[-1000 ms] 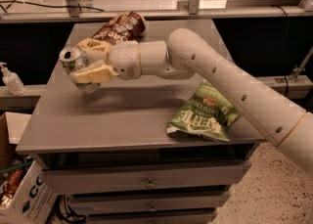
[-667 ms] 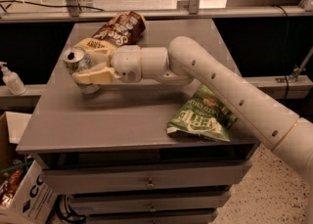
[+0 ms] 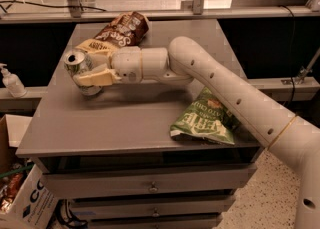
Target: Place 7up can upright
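The 7up can [image 3: 79, 67] is a small silver-topped can at the left of the grey table [image 3: 125, 118]. It stands nearly upright, its base at or just above the tabletop. My gripper [image 3: 91, 67] reaches in from the right on a long white arm and is shut on the can, with one cream finger [image 3: 96, 78] across its front and the other behind it.
A brown chip bag [image 3: 121, 29] lies at the back of the table behind the gripper. A green chip bag [image 3: 206, 118] lies near the front right edge under my arm. A soap bottle [image 3: 11, 81] stands on a ledge at far left. Drawers sit below.
The arm has drawn slightly right and lower with the can, and the can now sits closer to the tabletop and more upright.
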`<state>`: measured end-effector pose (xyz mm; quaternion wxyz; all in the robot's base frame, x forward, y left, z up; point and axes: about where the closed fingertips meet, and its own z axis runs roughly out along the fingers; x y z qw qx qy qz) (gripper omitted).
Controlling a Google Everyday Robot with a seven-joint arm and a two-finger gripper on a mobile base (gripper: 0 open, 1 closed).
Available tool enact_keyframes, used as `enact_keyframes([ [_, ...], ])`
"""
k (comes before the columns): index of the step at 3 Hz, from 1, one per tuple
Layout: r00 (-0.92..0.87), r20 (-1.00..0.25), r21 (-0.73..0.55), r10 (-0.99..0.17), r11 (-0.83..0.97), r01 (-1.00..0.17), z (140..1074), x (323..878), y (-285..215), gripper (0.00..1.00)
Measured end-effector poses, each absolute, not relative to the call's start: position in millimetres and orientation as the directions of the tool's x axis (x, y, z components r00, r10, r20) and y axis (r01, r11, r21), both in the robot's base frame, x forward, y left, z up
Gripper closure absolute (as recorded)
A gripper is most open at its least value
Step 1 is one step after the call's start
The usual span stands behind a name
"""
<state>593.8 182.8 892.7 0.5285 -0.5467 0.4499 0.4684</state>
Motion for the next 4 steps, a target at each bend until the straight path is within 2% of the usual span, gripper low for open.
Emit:
enact_keyframes([
  [1,0.099,-0.994,-0.097,-0.035,-0.062,-0.993,879.6,594.0,186.8,0.68],
  [2,0.041,-0.997,-0.036,-0.062,-0.082,-0.996,873.4,591.1,188.5,0.00],
  [3,0.011,-0.995,-0.003,-0.094,-0.082,-0.997,880.3,579.7,181.5,0.00],
  [4,0.020,-0.988,-0.019,-0.155,-0.012,-1.000,902.8,555.5,134.3,0.00],
])
